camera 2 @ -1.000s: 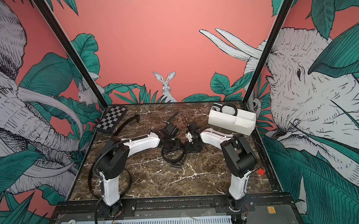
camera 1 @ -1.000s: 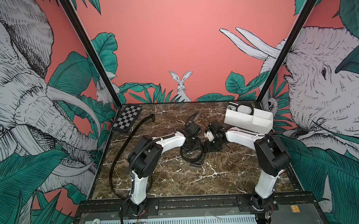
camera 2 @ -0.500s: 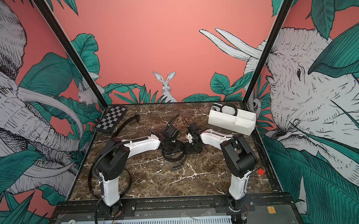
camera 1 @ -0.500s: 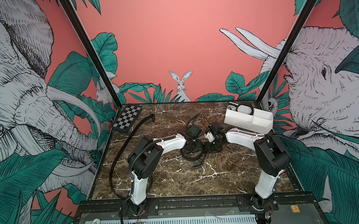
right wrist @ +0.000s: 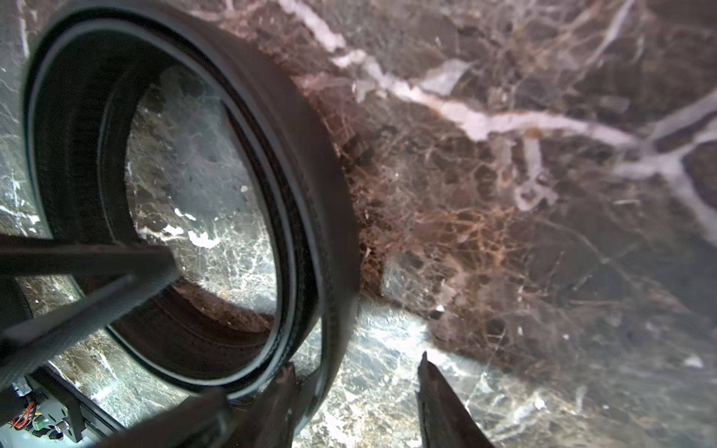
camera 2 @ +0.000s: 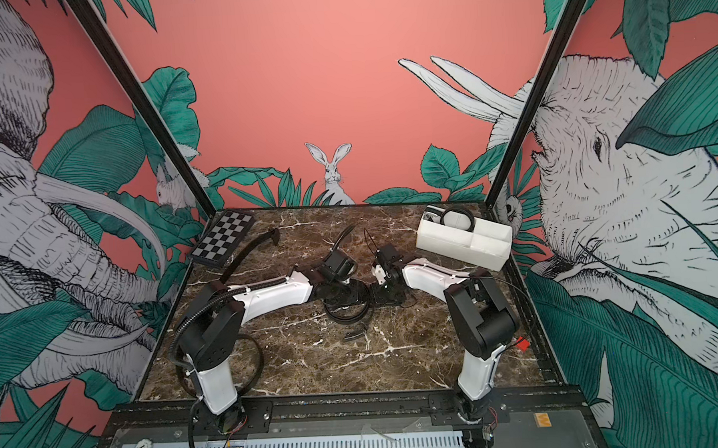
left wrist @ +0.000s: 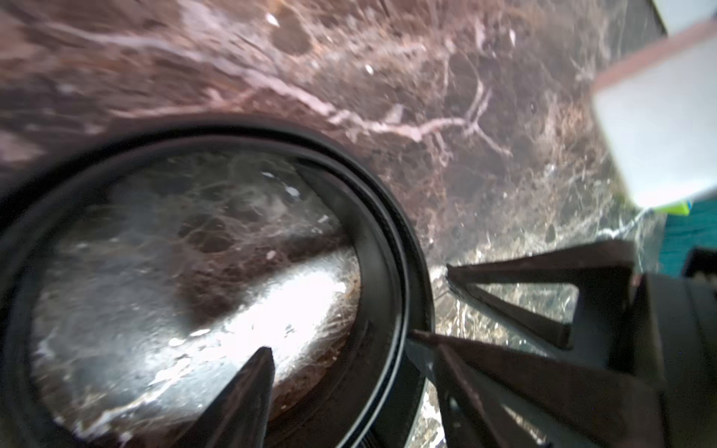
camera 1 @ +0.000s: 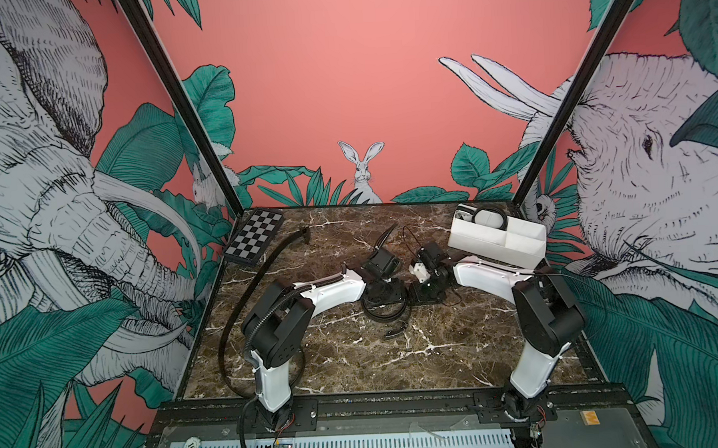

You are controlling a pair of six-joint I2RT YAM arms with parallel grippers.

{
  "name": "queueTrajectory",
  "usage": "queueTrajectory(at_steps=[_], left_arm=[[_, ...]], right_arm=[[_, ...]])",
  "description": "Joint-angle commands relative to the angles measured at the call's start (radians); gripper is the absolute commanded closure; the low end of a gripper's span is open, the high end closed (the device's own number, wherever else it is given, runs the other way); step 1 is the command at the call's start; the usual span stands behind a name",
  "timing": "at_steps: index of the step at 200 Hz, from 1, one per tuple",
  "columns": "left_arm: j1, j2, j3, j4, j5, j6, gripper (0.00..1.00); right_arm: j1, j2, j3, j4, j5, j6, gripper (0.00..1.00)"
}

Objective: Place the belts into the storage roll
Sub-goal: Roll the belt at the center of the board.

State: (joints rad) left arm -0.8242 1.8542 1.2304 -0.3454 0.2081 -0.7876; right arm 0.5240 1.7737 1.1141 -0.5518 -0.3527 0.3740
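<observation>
Well, the left pincer [left wrist: 339,341] and right pincer [right wrist: 355,360] each stand part open astride the wall of the coiled belt [right wrist: 310,155], clamping nothing, seemingly to keep it rolled for the box [camera 1: 495,244] beyond the right one.

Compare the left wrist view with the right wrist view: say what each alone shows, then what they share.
Left wrist only: a blurred white shape I cannot identify. Right wrist only: some red wiring. Both: the coiled belt on the marble table, with the left end effector and the right end effector both at it.
</observation>
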Motion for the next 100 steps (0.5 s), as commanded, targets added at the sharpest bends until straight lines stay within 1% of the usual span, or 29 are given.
queueTrajectory(at_steps=[1, 26, 57, 100], left_arm=[[-0.005, 0.017, 0.035, -0.038, 0.03, 0.068, 0.32], [-0.004, 0.039, 0.048, -0.067, 0.015, 0.097, 0.32], [-0.005, 0.036, 0.032, -0.073, -0.023, 0.096, 0.34], [-0.003, 0.027, 0.009, -0.045, -0.025, 0.086, 0.36]], right_arm=[[0.002, -0.026, -0.019, -0.014, 0.003, -0.005, 0.51], [0.001, -0.03, -0.021, -0.016, 0.004, -0.003, 0.51], [0.002, -0.036, -0.028, -0.017, 0.007, -0.002, 0.51], [-0.001, -0.043, -0.037, -0.017, 0.008, -0.004, 0.51]])
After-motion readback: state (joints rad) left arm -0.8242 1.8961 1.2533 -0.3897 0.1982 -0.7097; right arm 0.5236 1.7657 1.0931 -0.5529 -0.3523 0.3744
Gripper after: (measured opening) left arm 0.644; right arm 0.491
